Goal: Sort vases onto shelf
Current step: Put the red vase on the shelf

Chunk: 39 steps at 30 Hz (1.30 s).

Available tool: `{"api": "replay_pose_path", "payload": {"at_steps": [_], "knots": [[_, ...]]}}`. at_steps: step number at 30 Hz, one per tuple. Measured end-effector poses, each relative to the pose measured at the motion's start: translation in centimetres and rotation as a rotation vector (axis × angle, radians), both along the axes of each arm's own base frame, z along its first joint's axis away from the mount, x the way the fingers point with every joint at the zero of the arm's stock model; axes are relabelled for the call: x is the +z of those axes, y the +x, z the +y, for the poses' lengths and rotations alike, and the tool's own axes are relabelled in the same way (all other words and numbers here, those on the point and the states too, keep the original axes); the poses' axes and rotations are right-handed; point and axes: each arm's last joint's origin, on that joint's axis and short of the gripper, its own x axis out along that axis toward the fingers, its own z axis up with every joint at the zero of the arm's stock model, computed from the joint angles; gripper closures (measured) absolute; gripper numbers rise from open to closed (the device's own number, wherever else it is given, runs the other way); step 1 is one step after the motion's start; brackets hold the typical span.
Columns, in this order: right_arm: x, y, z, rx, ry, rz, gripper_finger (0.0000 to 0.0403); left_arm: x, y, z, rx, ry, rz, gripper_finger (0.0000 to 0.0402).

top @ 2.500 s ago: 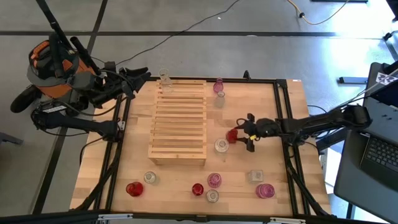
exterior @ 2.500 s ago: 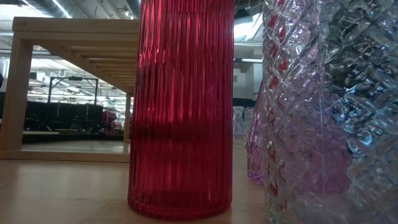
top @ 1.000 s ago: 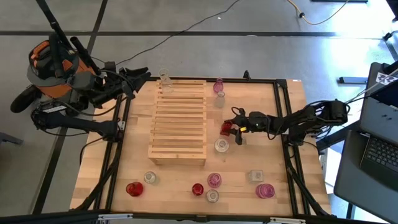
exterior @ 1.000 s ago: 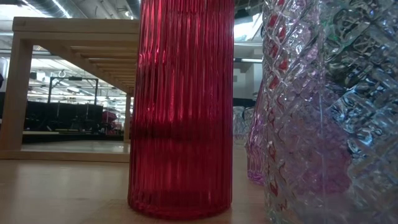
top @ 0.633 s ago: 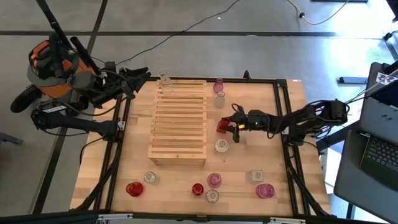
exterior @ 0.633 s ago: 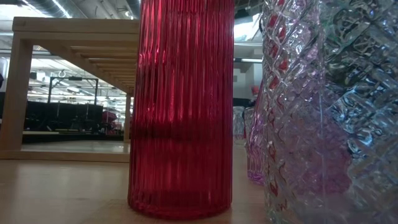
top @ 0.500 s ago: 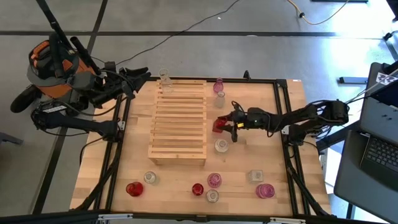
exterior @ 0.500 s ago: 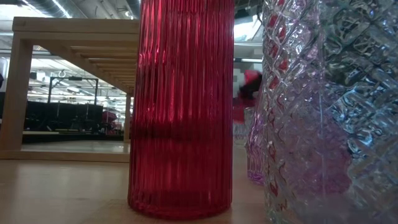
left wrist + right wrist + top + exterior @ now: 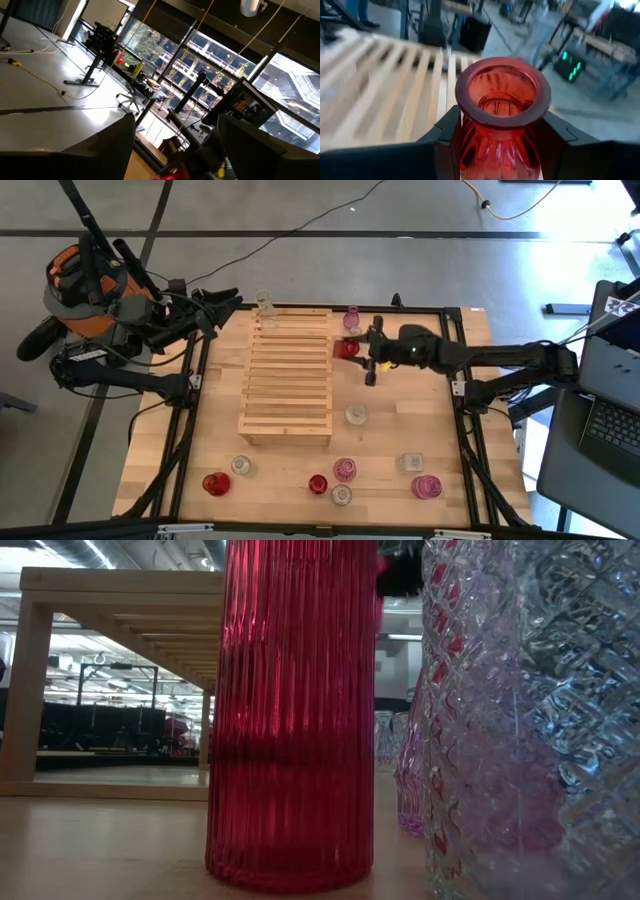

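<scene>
My right gripper (image 9: 358, 352) is shut on a small red glass vase (image 9: 346, 348) just off the right side of the pale wooden slatted shelf (image 9: 287, 375), near its far end. In the right wrist view the vase (image 9: 502, 115) fills the middle, with the shelf's slats (image 9: 395, 90) behind it. My left gripper (image 9: 225, 300) is open and empty, off the table's far left corner. A clear vase (image 9: 265, 305) stands at the shelf's far end. My right gripper pinches the red vase between its two fingers, on the narrow neck (image 9: 470, 137) just under the wide rim (image 9: 502, 92). The fingers (image 9: 447, 135) come level from the table's right side. The vase stands upright, mouth up, lifted clear of the table.
A pink vase (image 9: 351, 317) stands just beyond the held one and a clear one (image 9: 356, 415) nearer. Several red, pink and clear vases stand along the near edge (image 9: 345, 470). A red ribbed vase (image 9: 290, 710) and a diamond-cut one (image 9: 490, 720) fill the low view.
My right gripper has carried the red vase up and toward the table's far edge and the shelf, staying shut on it. The vase has stayed upright and now hangs beside the shelf's far right part.
</scene>
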Motion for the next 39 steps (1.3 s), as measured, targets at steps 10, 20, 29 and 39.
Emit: {"api": "replay_pose_path", "payload": {"at_steps": [10,20,29,39], "knots": [[7.2,5.9,-2.7,0.160,-0.015,-0.023,0.0259,0.0,0.0,0.0,0.000,0.000,0.000,0.0127],[7.9,12.2,-5.4,0.263,0.078,-0.025,0.0259,0.0,0.0,0.0,0.000,0.000,0.000,0.0127],[6.3,15.5,-5.7,0.325,0.198,-0.022,0.0259,0.0,0.0,0.0,0.001,0.000,0.000,0.0127],[4.9,17.3,-6.4,0.254,0.248,-0.062,0.0259,0.0,0.0,0.0,0.000,0.000,0.000,0.0127]]}}
